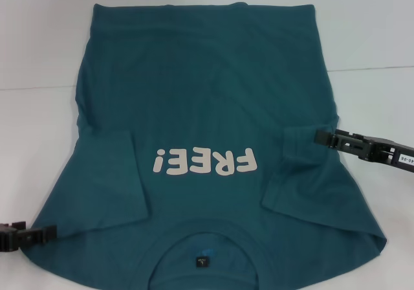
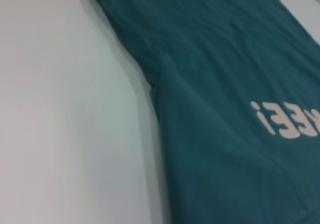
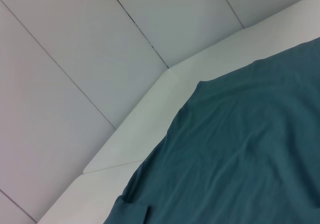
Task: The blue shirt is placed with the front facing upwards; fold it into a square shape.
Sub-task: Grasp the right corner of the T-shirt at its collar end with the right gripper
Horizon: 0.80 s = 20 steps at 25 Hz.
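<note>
The shirt (image 1: 213, 109) lies flat on the white tabletop (image 1: 39, 44), front side up. Its neck (image 1: 204, 254) is at the near edge, with a small black label (image 1: 202, 262) inside. The hem is at the far end. The white word "FREE!" (image 1: 205, 162) sits across the chest and reads upside down in the head view. Both short sleeves are folded in over the body, one on the left (image 1: 119, 186) and one on the right (image 1: 304, 193).

The left claw (image 1: 29, 235) is low at the near left corner of the shirt, right at the shoulder edge. I cannot tell if it is open or pinching the cloth.

The right claw (image 1: 323, 138) is at the right side of the shirt, over the edge by the folded sleeve. I cannot tell if it grips.
</note>
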Available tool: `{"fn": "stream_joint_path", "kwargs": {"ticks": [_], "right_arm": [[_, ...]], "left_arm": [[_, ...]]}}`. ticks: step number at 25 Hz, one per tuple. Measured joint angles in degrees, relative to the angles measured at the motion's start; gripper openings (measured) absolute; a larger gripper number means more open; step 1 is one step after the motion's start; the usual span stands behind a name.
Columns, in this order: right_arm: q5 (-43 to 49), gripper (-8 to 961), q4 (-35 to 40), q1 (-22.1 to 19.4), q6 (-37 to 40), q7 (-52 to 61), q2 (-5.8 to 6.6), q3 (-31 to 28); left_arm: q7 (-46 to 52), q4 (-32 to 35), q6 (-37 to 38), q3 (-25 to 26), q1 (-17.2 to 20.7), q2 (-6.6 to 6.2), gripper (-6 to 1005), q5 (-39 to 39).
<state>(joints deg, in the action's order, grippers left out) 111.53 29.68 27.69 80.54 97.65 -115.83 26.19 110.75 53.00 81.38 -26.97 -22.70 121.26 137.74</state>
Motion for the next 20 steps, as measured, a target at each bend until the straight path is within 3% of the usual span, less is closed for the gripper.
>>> {"fn": "stream_joint_path", "kwargs": {"ticks": [8,20], "right_arm": [[0.0,927,-0.1,0.0,0.0,0.0,0.00,0.0],[0.0,927,-0.1,-0.3,0.0,0.4,0.00,0.0]], "left_arm": [[0.0,-0.5,0.7,-0.1,-0.1,0.04,876,0.4],[-0.5,-0.5,8.3,-0.2,-2.1,-0.10,875,-0.1]]}}
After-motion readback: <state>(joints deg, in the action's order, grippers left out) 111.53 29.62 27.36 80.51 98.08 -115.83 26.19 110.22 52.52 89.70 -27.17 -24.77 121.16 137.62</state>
